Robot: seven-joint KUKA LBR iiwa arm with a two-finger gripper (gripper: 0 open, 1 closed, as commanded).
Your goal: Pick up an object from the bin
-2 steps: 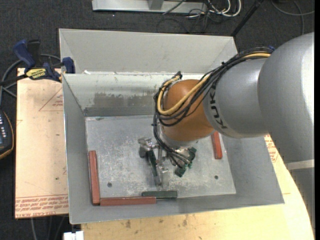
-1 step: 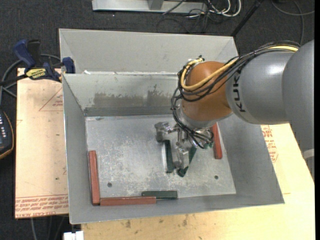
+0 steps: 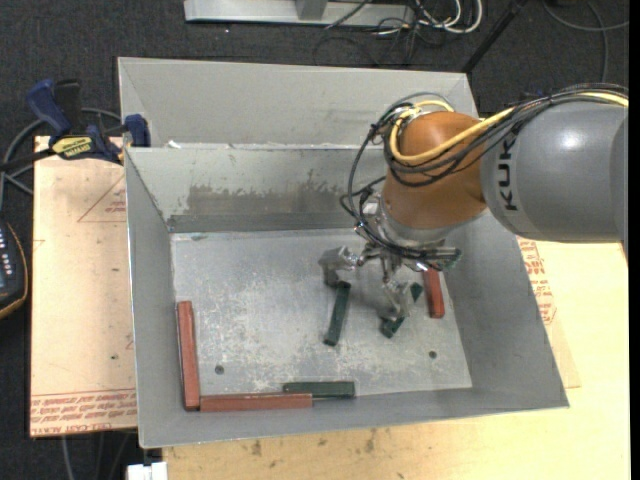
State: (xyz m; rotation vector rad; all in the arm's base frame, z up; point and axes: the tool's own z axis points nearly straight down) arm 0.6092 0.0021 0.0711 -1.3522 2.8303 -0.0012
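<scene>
"At the near wall of the bin (image 3: 250,298), what lay there?"

"Two long bars met in an L at the near left corner. The left reddish-brown bar (image 3: 187,353) ran up the left side. The near reddish-brown bar (image 3: 255,402) ran along the near wall, and a dark green bar (image 3: 328,390) touched its right end."

"And farther in?"

"A long dark green stick (image 3: 336,318) lay slanted mid-floor, its far end close under the gripper (image 3: 390,273). The gripper hung low over the right of the floor, below the arm's orange cover (image 3: 430,168). Just under it lay a short dark green piece (image 3: 392,321), with a short red stick (image 3: 434,294) just beside it on the right. Beyond them, the floor ran bare to the far wall."

"Had anything been picked?"

"Nothing appeared lifted, and every piece seemed to rest on the floor. Whether the gripper was open or closed could not be told. I judged it to be at picking height, with the grasp and lift yet to do."

"How did the nearest piece look?"

"It was slim, dark, straight-edged and slanted, and partly hidden under the gripper."
</scene>
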